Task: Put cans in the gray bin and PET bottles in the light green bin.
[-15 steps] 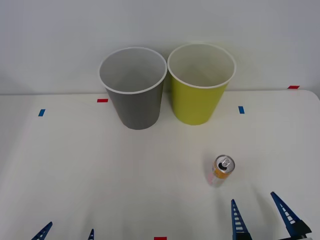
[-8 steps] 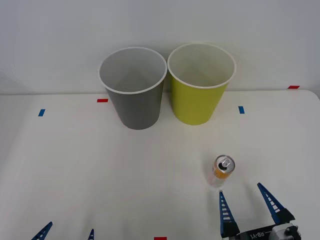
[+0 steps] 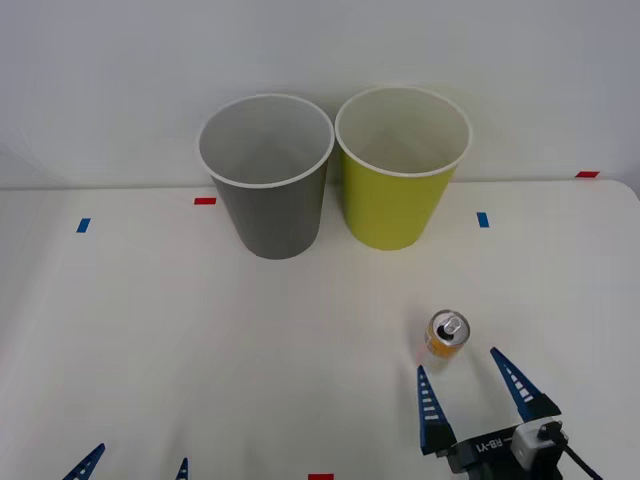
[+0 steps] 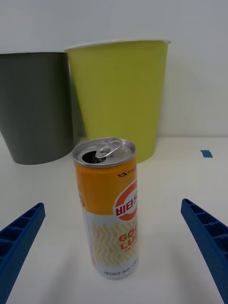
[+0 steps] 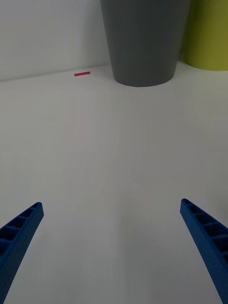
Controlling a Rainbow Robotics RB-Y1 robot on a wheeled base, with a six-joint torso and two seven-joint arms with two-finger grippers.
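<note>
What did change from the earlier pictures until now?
The right pincer moved forward and toward the robot's left, open, closing in on the can without touching it. The can, gray bin, light green bin and the left pincer at the near edge stayed put.

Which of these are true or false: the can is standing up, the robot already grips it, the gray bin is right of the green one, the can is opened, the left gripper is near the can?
1. The can stands upright on the table. True.
2. The right gripper already grips it. False: its fingers are spread open, just short of the can.
3. The gray bin is right of the light green bin. False: it stands to its left.
4. The can's top is opened. True: a dark hole shows by the tab.
5. The left gripper is near the can. False: it sits open at the front view's bottom-left edge.
</note>
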